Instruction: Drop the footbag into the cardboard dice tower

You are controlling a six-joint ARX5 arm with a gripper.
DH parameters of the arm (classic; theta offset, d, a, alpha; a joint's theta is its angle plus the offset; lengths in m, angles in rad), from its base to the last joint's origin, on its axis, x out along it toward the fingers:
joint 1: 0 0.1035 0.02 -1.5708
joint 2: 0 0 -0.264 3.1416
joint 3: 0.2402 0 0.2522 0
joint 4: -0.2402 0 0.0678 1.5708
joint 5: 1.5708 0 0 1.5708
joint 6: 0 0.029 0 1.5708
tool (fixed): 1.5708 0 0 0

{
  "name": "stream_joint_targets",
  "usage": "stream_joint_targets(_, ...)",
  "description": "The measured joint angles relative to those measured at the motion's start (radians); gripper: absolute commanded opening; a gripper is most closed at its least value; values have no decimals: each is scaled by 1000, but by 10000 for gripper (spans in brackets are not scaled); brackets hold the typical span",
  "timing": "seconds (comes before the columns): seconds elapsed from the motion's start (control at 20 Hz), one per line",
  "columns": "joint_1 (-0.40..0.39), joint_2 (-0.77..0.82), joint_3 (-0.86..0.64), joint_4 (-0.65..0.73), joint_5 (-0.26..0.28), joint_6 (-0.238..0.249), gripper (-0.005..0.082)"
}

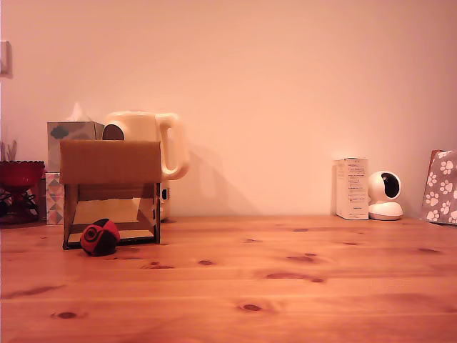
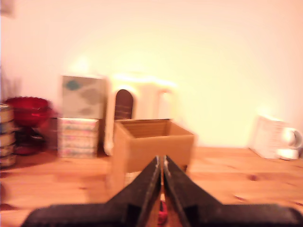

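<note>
The red and black footbag (image 1: 99,237) lies on the wooden table, touching the front foot of the cardboard dice tower (image 1: 111,191) at its cut-out lower opening. The tower is a brown corrugated box with an open top, also seen in the wrist view as the cardboard dice tower (image 2: 152,145). My gripper (image 2: 161,161) appears only in the wrist view. Its two black fingers are pressed together, pointing at the tower from the near side and holding nothing. A sliver of red shows low in the slit between them; I cannot tell what it is. The arm is out of the exterior view.
Behind the tower stand a cream jug (image 1: 150,143) and a patterned tissue box (image 1: 71,136) on stacked packs. A red bowl (image 1: 20,173) is at the exterior view's far left. A white carton (image 1: 352,188), a small white camera (image 1: 385,195) and a paw-print bag (image 1: 443,187) stand at the right.
</note>
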Motion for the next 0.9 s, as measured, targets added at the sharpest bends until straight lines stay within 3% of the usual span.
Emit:
stream_joint_targets(0.15,0,138,18,31,71,-3,-19)
stream_joint_targets(0.25,-12,224,20,78,88,-3,-19)
stream_joint_targets(0.7,-174,690,34,396,95,3,-19)
stream_joint_targets(0.9,-202,890,34,535,94,6,-19)
